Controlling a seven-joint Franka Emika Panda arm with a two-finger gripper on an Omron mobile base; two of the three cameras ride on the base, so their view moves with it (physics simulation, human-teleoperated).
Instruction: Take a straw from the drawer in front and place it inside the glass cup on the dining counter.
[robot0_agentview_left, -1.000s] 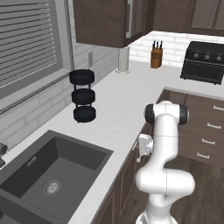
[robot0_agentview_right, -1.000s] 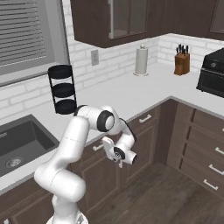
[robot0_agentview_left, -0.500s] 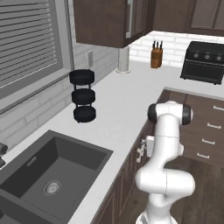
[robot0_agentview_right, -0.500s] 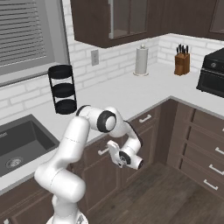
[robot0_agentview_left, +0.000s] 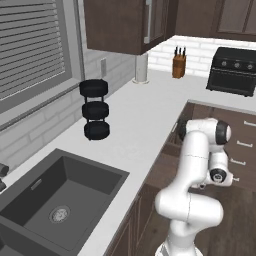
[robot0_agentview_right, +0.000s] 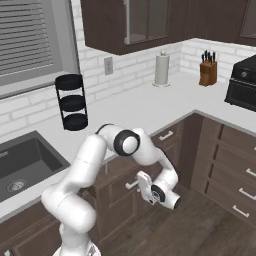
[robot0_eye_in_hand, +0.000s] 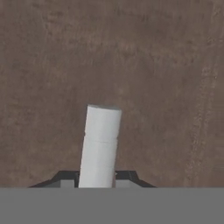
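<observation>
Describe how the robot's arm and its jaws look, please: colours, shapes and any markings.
The arm is built of glossy white, rounded tube segments, linked by white round joints with black end caps. No cables or markings show. The gripper is a small white block. In the hand view its fingertips are small, dark and wedge-shaped.

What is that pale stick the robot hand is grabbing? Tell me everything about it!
It is the drawer's handle: a slim, smooth, round bar, pale silver, and it looks like metal. In the hand view it stands slightly tilted in front of the dark brown wooden drawer front. The gripper is closed on it from both sides. Where it joins the wood is hidden.
</observation>
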